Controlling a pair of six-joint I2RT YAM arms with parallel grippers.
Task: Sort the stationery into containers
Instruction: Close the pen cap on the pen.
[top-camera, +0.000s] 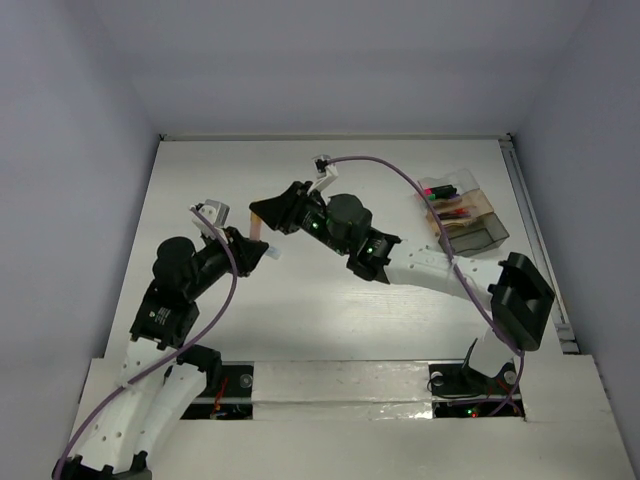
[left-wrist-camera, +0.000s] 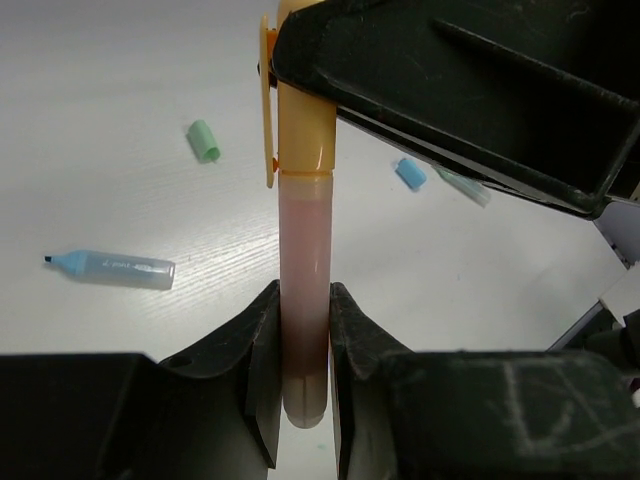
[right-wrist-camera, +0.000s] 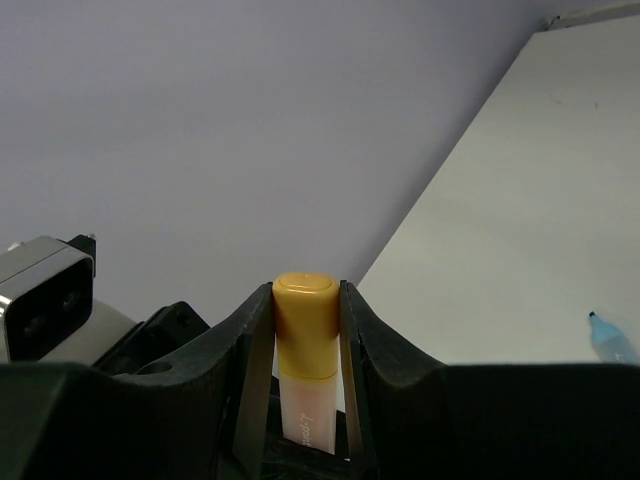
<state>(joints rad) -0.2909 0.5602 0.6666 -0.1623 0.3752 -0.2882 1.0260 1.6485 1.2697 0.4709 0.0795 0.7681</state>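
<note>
The white desk (top-camera: 300, 330) carries the clear compartmented container (top-camera: 488, 236) at its far right, a few pens already inside (too small to name each). Well apart from it, left of the middle, the two arms meet above the surface. The left pincer (left-wrist-camera: 303, 305) is clamped on the pale barrel of a highlighter (left-wrist-camera: 303, 230) near its tail. The right pincer (right-wrist-camera: 305, 298) grips the same highlighter by its orange cap (left-wrist-camera: 305, 120).

This looks like the cap being pressed onto the highlighter. To do it well, the left should let go only once the cap is firmly on. A skewed push may not seat the cap, so any push should run along the barrel.

Below lie a blue highlighter (left-wrist-camera: 110, 268), a green piece (left-wrist-camera: 204, 140) and a blue piece (left-wrist-camera: 410, 173).
</note>
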